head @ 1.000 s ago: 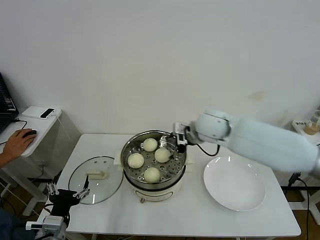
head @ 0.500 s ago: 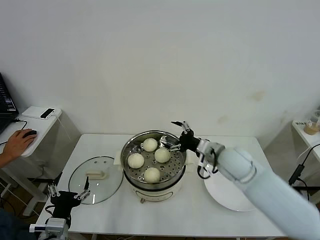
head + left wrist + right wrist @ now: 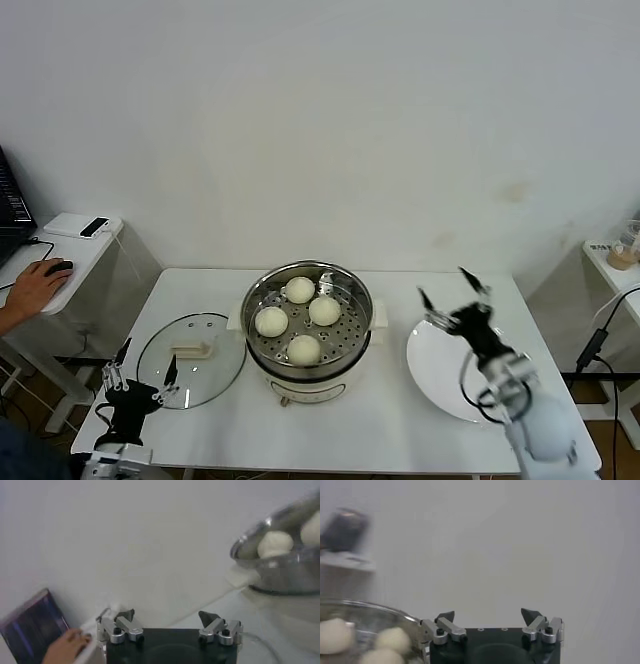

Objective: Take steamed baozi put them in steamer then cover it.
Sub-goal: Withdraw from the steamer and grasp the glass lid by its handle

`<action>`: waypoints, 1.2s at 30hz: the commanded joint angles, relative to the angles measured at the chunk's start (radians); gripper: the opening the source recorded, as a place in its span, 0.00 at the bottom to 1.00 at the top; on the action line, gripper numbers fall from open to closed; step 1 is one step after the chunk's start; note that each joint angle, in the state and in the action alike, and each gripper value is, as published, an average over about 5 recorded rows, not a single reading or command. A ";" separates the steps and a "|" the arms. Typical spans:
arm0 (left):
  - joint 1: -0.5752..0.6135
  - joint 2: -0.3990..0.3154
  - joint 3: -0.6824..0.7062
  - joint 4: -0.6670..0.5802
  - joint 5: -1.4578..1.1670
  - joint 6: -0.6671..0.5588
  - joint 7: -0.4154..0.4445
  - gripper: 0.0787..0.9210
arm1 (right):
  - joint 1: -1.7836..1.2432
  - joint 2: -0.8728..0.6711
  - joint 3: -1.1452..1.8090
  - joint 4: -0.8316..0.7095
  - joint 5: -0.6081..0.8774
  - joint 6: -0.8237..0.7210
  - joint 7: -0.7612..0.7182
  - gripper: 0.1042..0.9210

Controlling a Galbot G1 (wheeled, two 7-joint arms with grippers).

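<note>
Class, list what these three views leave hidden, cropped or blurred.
- Steamer base: head view, mostly hidden under its own pot.
- Buns: right wrist view, blurred and cropped by the edge.
- Lid: absent from the right wrist view, cropped to a bit of rim in the left.
- Plate: head view, partly hidden behind the right pincer and arm.

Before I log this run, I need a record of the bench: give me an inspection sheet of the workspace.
Surface: white table, bare at its back edge.
Job's things: four baozi sit in the steamer; glass cover lies flat on the table to the steamer's left, not on it.
Clutter: white plate, nothing on its visible part.
End effectors: right end effector open, raised over the plate, holding nothing; left end effector open, raised at the table's near-left corner.
Cables: black cable beside the table's right end.
Surroundings: person's hand on a mouse at a side desk.
</note>
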 commanded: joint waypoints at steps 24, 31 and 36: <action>-0.391 0.238 0.228 0.540 0.764 -0.111 -0.055 0.88 | -0.370 0.259 0.297 0.075 -0.106 0.083 0.025 0.88; -0.448 0.238 0.262 0.599 0.754 -0.111 -0.059 0.88 | -0.387 0.270 0.309 0.089 -0.120 0.083 0.024 0.88; -0.485 0.233 0.289 0.635 0.747 -0.108 -0.057 0.88 | -0.396 0.276 0.315 0.093 -0.129 0.086 0.024 0.88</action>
